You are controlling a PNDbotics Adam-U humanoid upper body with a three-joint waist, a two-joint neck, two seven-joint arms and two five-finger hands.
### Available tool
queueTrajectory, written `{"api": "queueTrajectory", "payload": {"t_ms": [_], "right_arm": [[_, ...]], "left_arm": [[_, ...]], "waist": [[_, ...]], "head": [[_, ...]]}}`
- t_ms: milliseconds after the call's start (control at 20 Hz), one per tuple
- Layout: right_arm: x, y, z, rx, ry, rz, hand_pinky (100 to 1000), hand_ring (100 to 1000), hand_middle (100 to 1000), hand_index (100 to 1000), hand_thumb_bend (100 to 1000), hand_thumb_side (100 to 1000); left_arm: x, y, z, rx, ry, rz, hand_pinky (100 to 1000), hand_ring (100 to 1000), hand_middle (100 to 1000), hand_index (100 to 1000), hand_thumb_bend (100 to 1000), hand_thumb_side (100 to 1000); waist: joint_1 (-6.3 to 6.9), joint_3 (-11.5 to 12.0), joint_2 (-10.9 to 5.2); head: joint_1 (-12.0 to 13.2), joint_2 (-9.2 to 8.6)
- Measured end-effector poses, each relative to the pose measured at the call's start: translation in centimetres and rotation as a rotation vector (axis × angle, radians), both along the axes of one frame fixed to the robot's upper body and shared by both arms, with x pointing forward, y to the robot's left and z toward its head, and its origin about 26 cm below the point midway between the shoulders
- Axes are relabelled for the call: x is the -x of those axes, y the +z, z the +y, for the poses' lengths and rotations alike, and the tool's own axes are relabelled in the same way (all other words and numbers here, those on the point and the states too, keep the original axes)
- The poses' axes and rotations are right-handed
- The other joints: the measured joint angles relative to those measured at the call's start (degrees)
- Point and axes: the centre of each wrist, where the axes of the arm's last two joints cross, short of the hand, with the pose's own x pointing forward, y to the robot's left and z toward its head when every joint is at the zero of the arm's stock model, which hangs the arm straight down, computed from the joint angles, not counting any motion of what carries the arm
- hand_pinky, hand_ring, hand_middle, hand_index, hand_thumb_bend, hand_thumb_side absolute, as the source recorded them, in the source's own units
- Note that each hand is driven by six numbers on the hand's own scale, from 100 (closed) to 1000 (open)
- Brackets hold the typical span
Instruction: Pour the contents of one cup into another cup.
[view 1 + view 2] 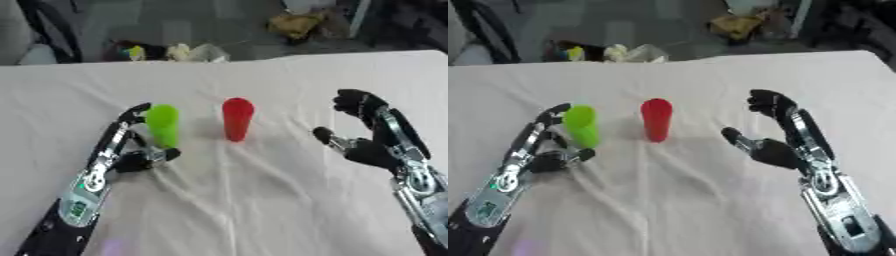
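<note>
Two cups are counted on the counter (262, 200): one green cup (163, 125) left, one red cup (237, 118) right

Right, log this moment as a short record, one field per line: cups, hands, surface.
green cup: upright on the cloth, to the left of the red cup
red cup: upright, standing free, no hand on it
left hand: beside the green cup, fingers and thumb either side of it; whether they touch it cannot be told
right hand: open, to the right of the red cup, apart from it
surface: white cloth, creased
</note>
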Motion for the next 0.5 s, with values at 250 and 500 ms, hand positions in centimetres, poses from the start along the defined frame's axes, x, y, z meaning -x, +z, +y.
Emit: {"api": "queueTrajectory", "payload": {"t_ms": [250, 500], "right_arm": [[0.0, -0.03, 0.09, -0.001, 0.004, 0.002, 894, 779, 731, 840, 601, 279], [-0.07, 0.02, 0.11, 0.0, 0.008, 0.002, 894, 779, 731, 840, 603, 279]], "left_arm": [[-0.42, 0.23, -0.12, -0.031, 0.011, -0.012, 592, 819, 877, 941, 819, 447], [-0.82, 0.48, -0.27, -0.056, 0.011, -0.022, 583, 811, 869, 938, 822, 452]], "waist": [[0.03, -0.3, 0.15], [0.01, -0.6, 0.37]], "head": [[0.0, -0.18], [0.1, -0.4]]}}
